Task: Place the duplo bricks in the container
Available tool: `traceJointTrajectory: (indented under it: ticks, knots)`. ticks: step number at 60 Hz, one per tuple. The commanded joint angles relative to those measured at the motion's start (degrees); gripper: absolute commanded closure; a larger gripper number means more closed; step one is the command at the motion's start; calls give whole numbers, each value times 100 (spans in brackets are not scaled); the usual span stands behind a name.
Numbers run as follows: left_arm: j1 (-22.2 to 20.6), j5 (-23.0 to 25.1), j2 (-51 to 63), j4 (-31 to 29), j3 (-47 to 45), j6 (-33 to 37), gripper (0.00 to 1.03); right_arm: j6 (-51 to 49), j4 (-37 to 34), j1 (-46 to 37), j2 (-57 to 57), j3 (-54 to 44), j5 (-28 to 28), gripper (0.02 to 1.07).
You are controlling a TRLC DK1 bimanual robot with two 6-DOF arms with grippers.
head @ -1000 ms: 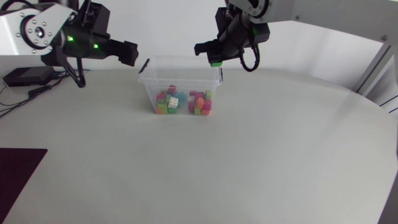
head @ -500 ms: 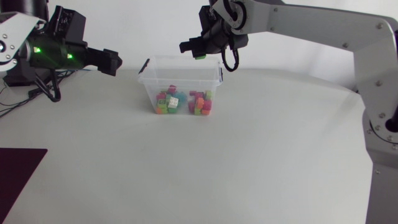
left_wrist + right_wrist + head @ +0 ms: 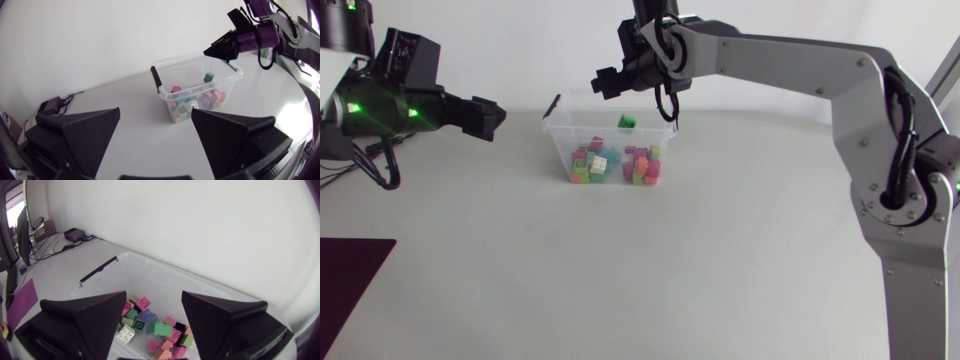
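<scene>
A clear plastic container [image 3: 612,143] stands at the table's far middle, with several coloured duplo bricks [image 3: 615,165] heaped on its floor. My right gripper [image 3: 620,84] hovers open over its back rim. A green brick [image 3: 627,122] is loose in the air just under it, inside the container. In the right wrist view that green brick [image 3: 162,328] shows below the spread fingers of my right gripper [image 3: 152,325], above the pile. My left gripper [image 3: 485,117] stands open and empty, left of the container and above the table. The left wrist view has the container [image 3: 165,91] ahead of my left gripper [image 3: 155,135].
A dark purple mat [image 3: 345,275] lies at the table's near left corner. A small black box [image 3: 50,106] with cables sits at the far left. The container has black clip handles [image 3: 97,270] on its short sides.
My right gripper has moved left over the container and opened, and the green brick has dropped out of it. My left arm has drawn back to the left.
</scene>
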Motion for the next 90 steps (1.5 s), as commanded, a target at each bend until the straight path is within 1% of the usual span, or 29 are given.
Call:
traceJointTrajectory:
  ticks: [1,7,12,17,22,29,34,38,51,72,79,90]
  knots:
    - [143,154,-265,108,-286,72,4,-140,326,46,-73,-250,37,6]
    - [187,198,-485,196,-480,45,4,-131,800,19,-556,-847,107,6]
    - [249,207,-696,257,-691,72,4,-210,1170,19,-1013,-1331,415,6]
    - [372,304,-898,266,-831,19,4,-324,1345,-7,-1426,-1691,644,6]
    - [565,313,-1197,371,-1051,-43,4,-386,1565,-104,-1866,-2078,758,6]
    - [714,304,-1593,512,-1385,-34,4,-474,1635,-279,-2402,-2552,960,6]
    - [855,304,-1856,565,-1570,-43,4,-641,1864,-367,-2762,-2966,1109,6]
    - [925,304,-2050,574,-1693,-131,4,-773,2110,-429,-3096,-3370,1215,6]
    - [1040,304,-2630,538,-1983,-157,4,-922,2479,-596,-4247,-4600,1417,6]
    - [1066,304,-3456,363,-2352,-192,4,-1089,2567,-1325,-5961,-6165,1505,6]
    - [1084,304,-3693,301,-2431,-192,4,-1230,2699,-1519,-6533,-6692,1505,6]
    - [1127,295,-4203,231,-2598,-262,4,-1335,2664,-1879,-7376,-7299,1496,6]
